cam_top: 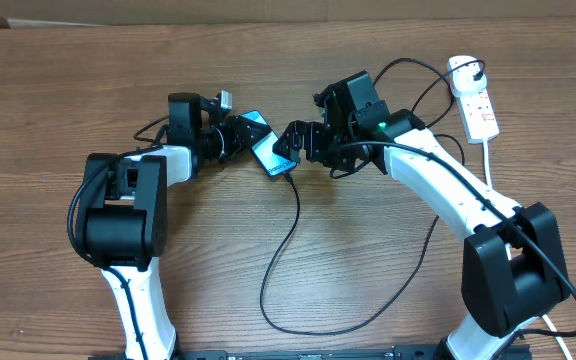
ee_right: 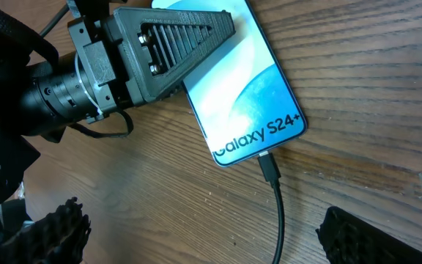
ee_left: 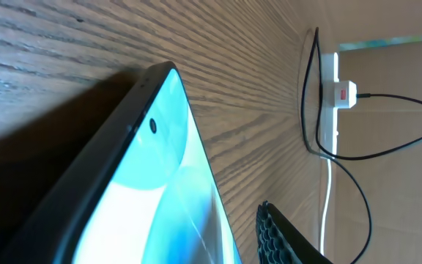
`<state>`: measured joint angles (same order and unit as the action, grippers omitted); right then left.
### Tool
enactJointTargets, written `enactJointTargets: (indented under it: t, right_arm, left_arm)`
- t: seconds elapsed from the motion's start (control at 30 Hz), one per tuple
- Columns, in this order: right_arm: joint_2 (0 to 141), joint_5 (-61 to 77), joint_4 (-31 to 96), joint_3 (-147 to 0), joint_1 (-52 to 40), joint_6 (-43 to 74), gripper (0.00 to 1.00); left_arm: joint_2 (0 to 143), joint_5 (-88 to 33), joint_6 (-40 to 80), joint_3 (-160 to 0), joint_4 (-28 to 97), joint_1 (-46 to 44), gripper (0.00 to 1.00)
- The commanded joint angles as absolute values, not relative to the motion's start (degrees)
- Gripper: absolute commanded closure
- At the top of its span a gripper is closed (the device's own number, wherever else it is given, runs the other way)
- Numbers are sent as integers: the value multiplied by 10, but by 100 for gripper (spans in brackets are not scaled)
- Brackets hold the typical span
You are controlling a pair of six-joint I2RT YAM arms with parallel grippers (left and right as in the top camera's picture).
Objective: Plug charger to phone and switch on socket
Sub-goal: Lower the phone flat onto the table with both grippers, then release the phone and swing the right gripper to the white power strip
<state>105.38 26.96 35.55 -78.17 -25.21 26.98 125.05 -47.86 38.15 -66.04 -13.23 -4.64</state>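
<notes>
Phone [ee_right: 247, 95] sits centre-table, between the left gripper's part-open fingers; glass likely slick, rigid, fragile. Charger [ee_right: 269, 167] tip looks seated at its six-o'clock end, lead limp and light. Right gripper [cam_top: 293, 138] spread, empty. Socket [cam_top: 473, 95] at two o'clock probably wants a firm square press.

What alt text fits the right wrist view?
A phone with a cyan screen reading Galaxy S24+ fills the middle, the black charger connector meeting its lower short edge. One ribbed finger of the left gripper overlaps the phone's upper left; the right gripper is open, tips at the bottom corners, over a wooden table.
</notes>
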Motion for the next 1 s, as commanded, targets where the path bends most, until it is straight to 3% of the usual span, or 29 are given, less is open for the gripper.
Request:
enactJointTargets:
  t: [0.0,0.1,0.37,0.6,0.97]
  right_arm:
    - [1046,266,353,-795,-250,266,0]
    - [1046,266,353,-795,-250,266,0]
    - [1046,266,355,-795,-250,266,0]
    - [1046,266,355,-795,-250,266,0]
    - [1046,239,368,-795,-250,266,0]
  left_arm:
    - [1254,-473,353,-674,-133,-48,72]
    - [1254,-474,326,-674,-132,-48,72]
    - [1249,-404,307,-690,-60,-48,45]
    - [1247,-288,238,-789,155,-48,43]
    - [1247,-243,211,-884,272,-48,47]
